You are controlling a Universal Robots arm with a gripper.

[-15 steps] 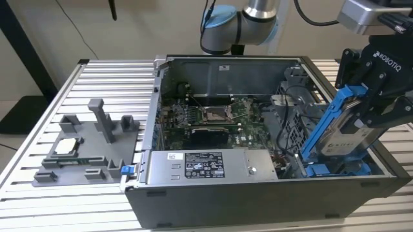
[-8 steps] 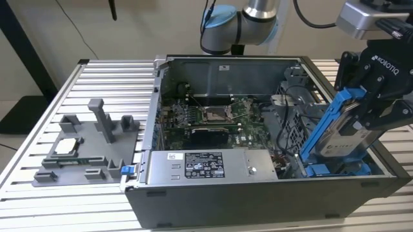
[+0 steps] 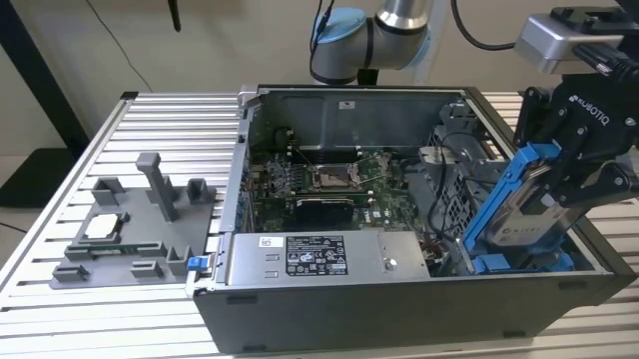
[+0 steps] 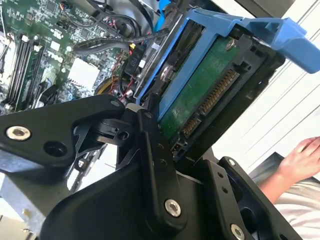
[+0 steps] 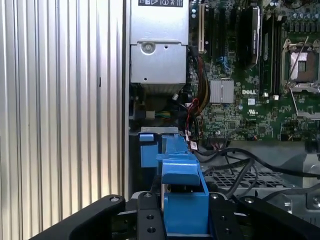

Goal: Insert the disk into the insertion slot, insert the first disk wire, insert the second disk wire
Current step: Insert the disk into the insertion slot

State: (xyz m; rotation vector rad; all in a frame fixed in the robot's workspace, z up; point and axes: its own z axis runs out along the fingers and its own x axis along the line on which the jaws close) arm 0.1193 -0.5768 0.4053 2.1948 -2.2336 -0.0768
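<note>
My gripper (image 3: 566,188) is shut on the disk (image 3: 527,217), a silver-grey drive in a bright blue carrier frame. I hold it tilted over the exterior view's right end of the open computer case. Its lower end reaches down to the blue insertion slot (image 3: 494,262) at the case's front corner. The drive's green underside (image 4: 200,95) and connector row face the second wrist view, clamped in my gripper (image 4: 200,125). The blue carrier (image 5: 182,200) sits between my fingers (image 5: 147,212), above the slot (image 5: 150,145). Black cables (image 5: 240,156) lie loose beside it; which are the disk wires I cannot tell.
The case holds a green motherboard (image 3: 330,179) and a long grey power-supply box (image 3: 330,258) along its front. A grey fixture tray (image 3: 130,224) with parts stands on the slatted table (image 3: 60,299) at the exterior view's left. A person's hand (image 4: 300,155) rests beside the case.
</note>
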